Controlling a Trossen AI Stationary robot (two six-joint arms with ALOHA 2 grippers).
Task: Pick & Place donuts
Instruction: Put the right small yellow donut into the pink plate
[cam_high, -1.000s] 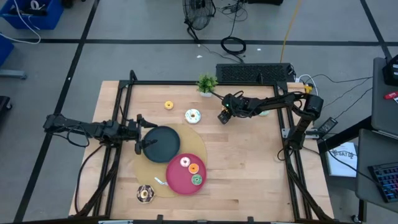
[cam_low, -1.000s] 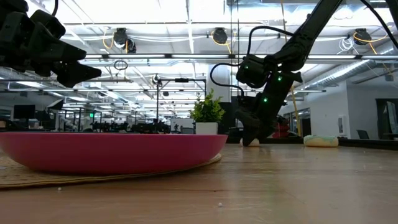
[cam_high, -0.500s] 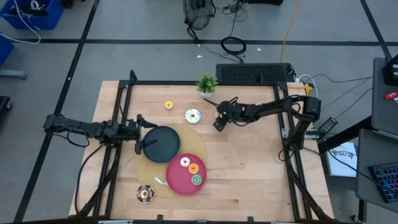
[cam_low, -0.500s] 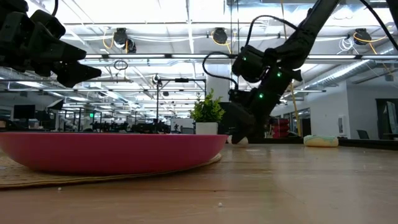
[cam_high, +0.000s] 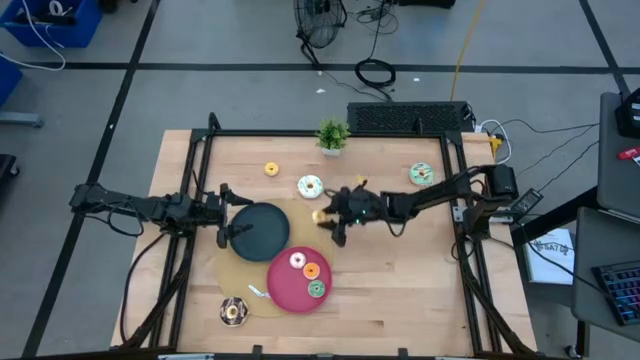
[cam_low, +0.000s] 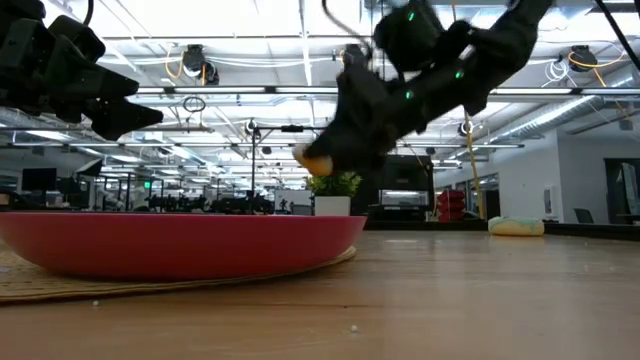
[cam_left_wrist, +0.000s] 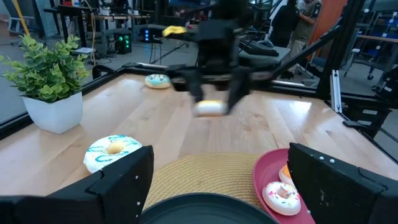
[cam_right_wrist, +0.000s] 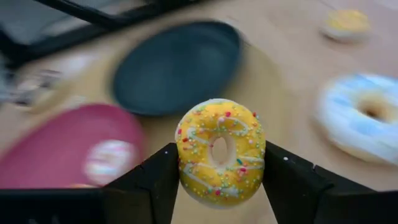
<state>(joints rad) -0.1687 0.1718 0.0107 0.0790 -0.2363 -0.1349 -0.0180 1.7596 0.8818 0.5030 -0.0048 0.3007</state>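
Note:
My right gripper hangs over the table's middle, shut on a yellow sprinkled donut, above the woven mat. Lying loose on the table are a yellow donut, a white-blue one and a mint one. Three donuts sit on the pink plate, beside the dark plate. A chocolate donut lies near the front edge. My left gripper waits open at the dark plate's left rim. My right gripper pinches the yellow donut between its two fingers, on two opposite sides of its outer rim. The fingers come from the table's right, slanting a little downward. The donut stands on edge, its hole facing back along the fingers, lifted clear of the table.
A small potted plant stands at the far edge. The black frame rails run along the table's sides. Bare wood lies to the right of the plates.
My right gripper has swung from the far side near the plant toward the table's left and near edge, rising and tipping from steeply down to a shallower downward slant. The yellow donut has gone with it, lifted off the table. The mint donut, hidden by the arm before, now shows.

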